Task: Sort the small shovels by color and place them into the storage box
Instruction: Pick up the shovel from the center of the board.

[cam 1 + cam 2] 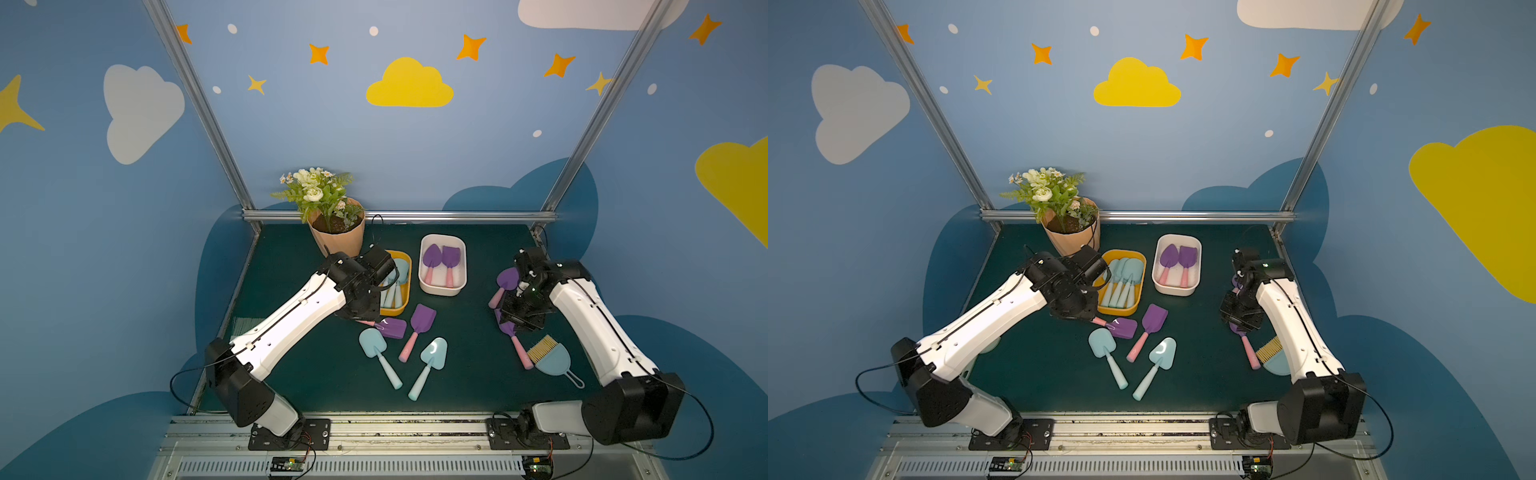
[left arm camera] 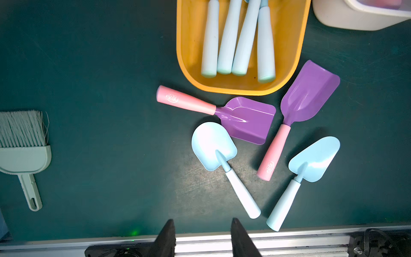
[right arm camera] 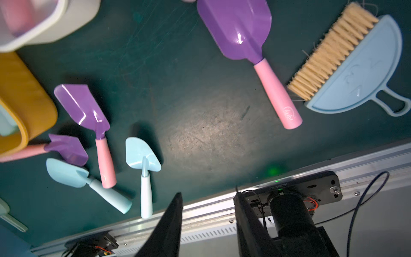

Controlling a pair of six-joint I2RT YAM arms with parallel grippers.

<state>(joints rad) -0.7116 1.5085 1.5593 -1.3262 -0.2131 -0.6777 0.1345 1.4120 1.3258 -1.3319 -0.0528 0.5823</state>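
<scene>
Several light blue shovels lie in the yellow storage box (image 1: 393,311), and two purple shovels (image 1: 440,259) lie in the white storage box (image 1: 441,293). Loose on the mat in the middle are two purple shovels (image 2: 249,120) (image 2: 309,95) and two light blue ones (image 2: 213,144) (image 2: 315,158). On the right, another purple shovel (image 3: 242,33) lies below my right gripper (image 3: 208,193), which is open and empty. One more purple shovel (image 1: 507,280) is partly hidden behind that arm. My left gripper (image 2: 202,220) hangs open and empty above the mat beside the yellow box.
A blue brush with tan bristles (image 1: 550,357) lies beside the right purple shovel. A mint-green brush (image 2: 22,155) lies on the mat on the left arm's side. A potted plant (image 1: 336,237) stands at the back left, behind the yellow box.
</scene>
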